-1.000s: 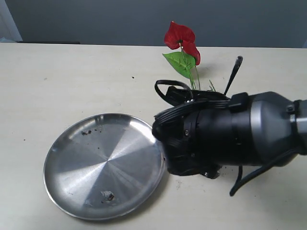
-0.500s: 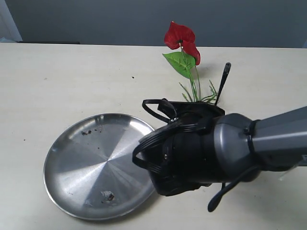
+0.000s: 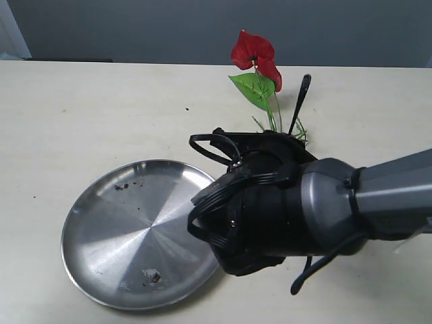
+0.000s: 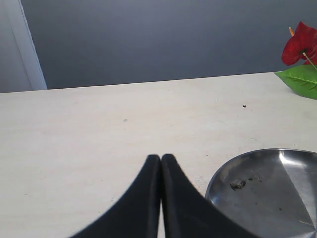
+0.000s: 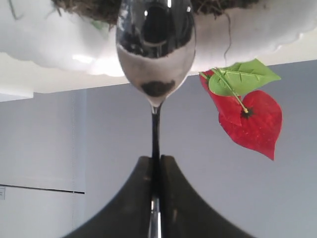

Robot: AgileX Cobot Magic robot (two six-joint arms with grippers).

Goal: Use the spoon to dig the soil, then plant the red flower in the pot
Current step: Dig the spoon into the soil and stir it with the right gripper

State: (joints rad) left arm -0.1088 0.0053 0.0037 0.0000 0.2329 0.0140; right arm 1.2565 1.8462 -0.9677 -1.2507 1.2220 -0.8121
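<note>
My right gripper (image 5: 156,158) is shut on the thin handle of the silver spoon (image 5: 155,44). The spoon's bowl lies against the white scalloped pot (image 5: 44,44), over its rim, in front of the dark soil (image 5: 84,7). The red flower (image 5: 252,119) with its green leaf stands right beside the pot. In the exterior view the flower (image 3: 253,50) rises behind my right arm (image 3: 297,209), which hides the pot and the gripper. The spoon (image 3: 299,101) shows as a thin dark rod next to the stems. My left gripper (image 4: 161,157) is shut and empty.
A large flat steel plate (image 3: 108,250) lies at the front left with a few soil crumbs (image 3: 152,275) on it. In the left wrist view its rim (image 4: 213,181) is close beside my left fingers. Small specks dot the pale table (image 3: 101,115).
My right arm has shifted left across the front of the pot, and the spoon has swung left with it, closer to the flower stems. The plate and flower stayed put.
</note>
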